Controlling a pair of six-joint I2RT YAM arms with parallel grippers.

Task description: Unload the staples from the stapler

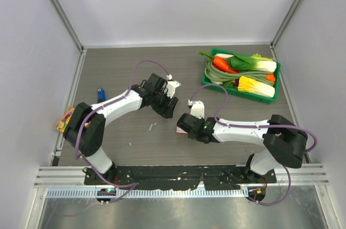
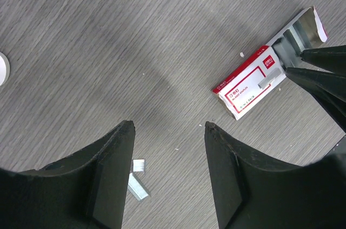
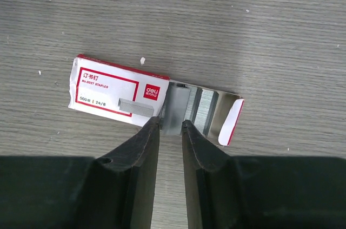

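Tabletop [image 1: 124, 66] bears one stapler [image 1: 100, 94], one box [image 3: 108, 91], perhaps three staples [image 2: 138, 188].

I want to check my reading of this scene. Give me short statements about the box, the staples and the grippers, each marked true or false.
1. The staple box is open, its inner tray pulled out. True.
2. The left gripper holds the box. False: its fingers are apart with nothing between them.
3. A green tray holds vegetables. True.
4. The loose staples lie in the green tray. False: they lie on the table by the left gripper.
5. The right gripper is far from the box. False: its fingertips are at the inner tray.
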